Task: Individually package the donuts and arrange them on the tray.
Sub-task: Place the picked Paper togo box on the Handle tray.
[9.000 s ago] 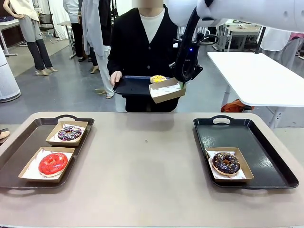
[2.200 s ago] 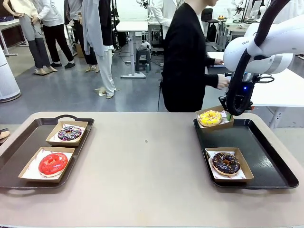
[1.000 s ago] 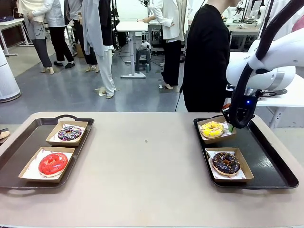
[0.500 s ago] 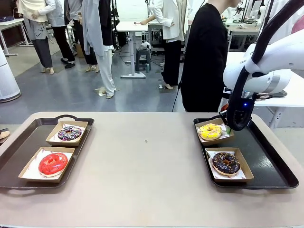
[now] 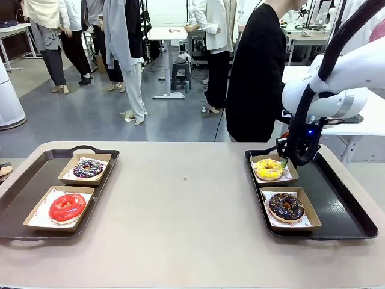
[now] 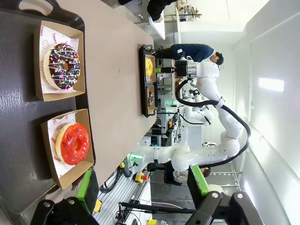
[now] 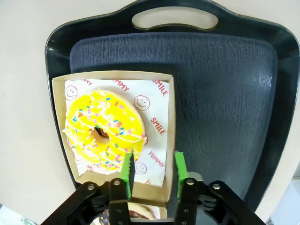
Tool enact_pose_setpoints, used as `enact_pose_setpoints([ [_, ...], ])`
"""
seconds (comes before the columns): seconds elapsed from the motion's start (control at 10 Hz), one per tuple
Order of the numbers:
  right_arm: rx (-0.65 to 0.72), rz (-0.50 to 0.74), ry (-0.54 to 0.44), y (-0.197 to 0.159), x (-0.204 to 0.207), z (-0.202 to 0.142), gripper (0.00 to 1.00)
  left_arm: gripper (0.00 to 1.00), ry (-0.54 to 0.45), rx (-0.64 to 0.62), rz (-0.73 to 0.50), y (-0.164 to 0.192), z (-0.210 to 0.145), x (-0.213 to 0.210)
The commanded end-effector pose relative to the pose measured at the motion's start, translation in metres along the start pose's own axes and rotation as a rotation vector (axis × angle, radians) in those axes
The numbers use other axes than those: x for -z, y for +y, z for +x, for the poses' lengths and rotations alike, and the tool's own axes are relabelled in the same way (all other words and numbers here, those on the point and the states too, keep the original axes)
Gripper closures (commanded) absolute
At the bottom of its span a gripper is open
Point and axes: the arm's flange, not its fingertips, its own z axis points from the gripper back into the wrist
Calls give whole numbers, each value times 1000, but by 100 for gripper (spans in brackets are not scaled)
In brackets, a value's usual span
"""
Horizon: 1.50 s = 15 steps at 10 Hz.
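Right gripper (image 7: 152, 173) stands with its jaws apart astride the near right wall of the yellow donut's box (image 7: 168, 140) at lower centre. Yellow donut (image 7: 104, 127) lies up-left of it on the black tray (image 7: 234, 84).

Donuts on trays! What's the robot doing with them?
The right gripper is over the black tray, its fingers open around the edge of the box holding the yellow donut. That box sits on the tray behind the boxed chocolate donut. The red donut and purple donut wait on the other tray.
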Motion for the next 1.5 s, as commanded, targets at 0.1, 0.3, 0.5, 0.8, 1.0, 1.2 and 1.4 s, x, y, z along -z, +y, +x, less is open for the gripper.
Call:
enact_pose_setpoints([
  [0.1, -21, -8, -15, -2, 3, -4, 5, 0, -3, 3, -1, -1, -1, -1],
  [0.3, -24, -4, -12, -2, 3, -5, 0, 0, -3, 3, -1, -1, -1, -1],
  [0.5, -24, -2, -8, -4, 3, -5, 0, 0, -3, 3, -1, -1, -1, -1],
  [0.8, -32, -4, -16, -6, -1, -8, 0, 0, -3, 3, -1, -1, -1, -1],
  [1.0, -115, 94, -48, -17, -26, -26, 0, 0, -3, 3, -1, -1, -1, -1],
  [1.2, -193, 244, -90, -56, -70, -61, 0, 0, -3, 3, -1, -1, -1, -1],
  [1.4, -203, 425, -150, -109, -102, -97, 0, 0, -3, 3, -1, -1, -1, -1],
])
